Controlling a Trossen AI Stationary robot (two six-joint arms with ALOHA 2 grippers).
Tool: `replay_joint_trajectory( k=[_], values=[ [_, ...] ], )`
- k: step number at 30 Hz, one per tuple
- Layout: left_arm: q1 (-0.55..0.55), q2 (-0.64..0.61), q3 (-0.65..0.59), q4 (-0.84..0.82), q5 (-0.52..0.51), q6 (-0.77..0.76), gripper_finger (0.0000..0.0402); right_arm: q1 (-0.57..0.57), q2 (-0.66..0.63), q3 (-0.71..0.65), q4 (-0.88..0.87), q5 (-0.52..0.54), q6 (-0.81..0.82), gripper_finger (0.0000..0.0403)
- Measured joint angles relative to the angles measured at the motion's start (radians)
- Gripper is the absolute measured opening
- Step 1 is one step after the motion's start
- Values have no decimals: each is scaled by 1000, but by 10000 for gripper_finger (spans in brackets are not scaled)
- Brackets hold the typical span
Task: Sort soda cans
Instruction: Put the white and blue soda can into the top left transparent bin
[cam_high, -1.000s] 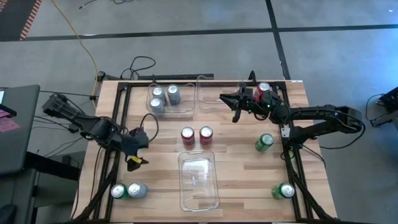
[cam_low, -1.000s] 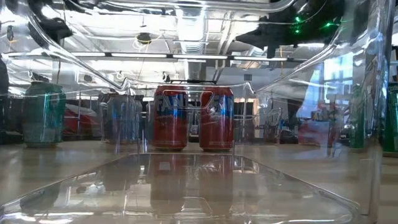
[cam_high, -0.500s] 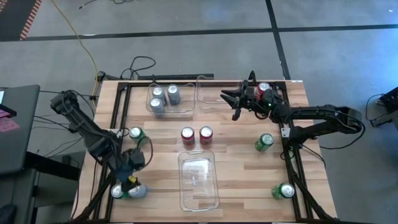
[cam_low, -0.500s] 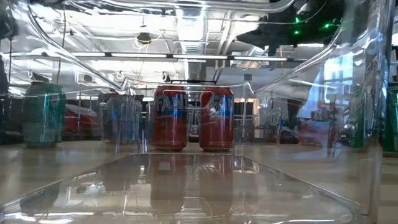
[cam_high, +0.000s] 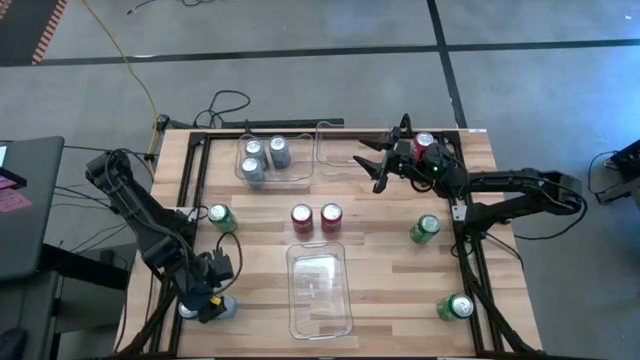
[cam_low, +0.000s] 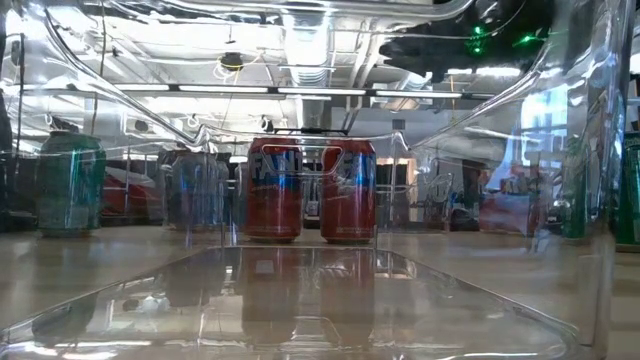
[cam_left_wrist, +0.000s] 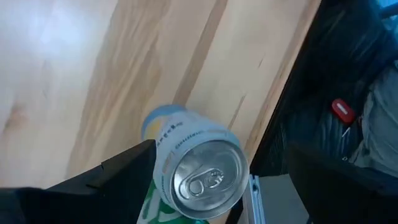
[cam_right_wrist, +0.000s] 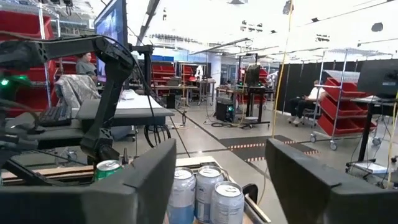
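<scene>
The left gripper (cam_high: 205, 298) is down over the near left corner of the table (cam_high: 380, 270), its fingers spread wide on either side of a silver can (cam_left_wrist: 198, 169) that stands upright there, with a green can (cam_left_wrist: 163, 208) tucked just beside it. Nothing is gripped yet. Another green can (cam_high: 220, 216) stands on its own further up the left side. The right gripper (cam_high: 378, 166) hangs over the far right area with its fingers apart and empty, just beside a red can (cam_high: 424, 146). Three silver cans (cam_high: 263, 157) sit together in the clear bin (cam_high: 300, 176) at the far left. Two red cans (cam_high: 316, 216) stand side by side mid-table, just behind an empty bin (cam_high: 318, 292). Two more green cans (cam_high: 424, 229) stand along the right edge, well apart
</scene>
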Motion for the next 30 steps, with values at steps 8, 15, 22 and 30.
replay_joint_trajectory(
  k=[8,15,22,30],
  values=[
    [-31,107,1,3,104,-98,345,2,0,29,1,0,-24,308],
    [-43,173,3,7,107,-106,346,10,0,31,1,0,-23,312],
    [-30,208,1,-46,88,-14,344,9,0,31,3,0,-24,312],
    [34,205,1,-123,46,104,301,15,0,31,18,0,-23,312]
  ],
)
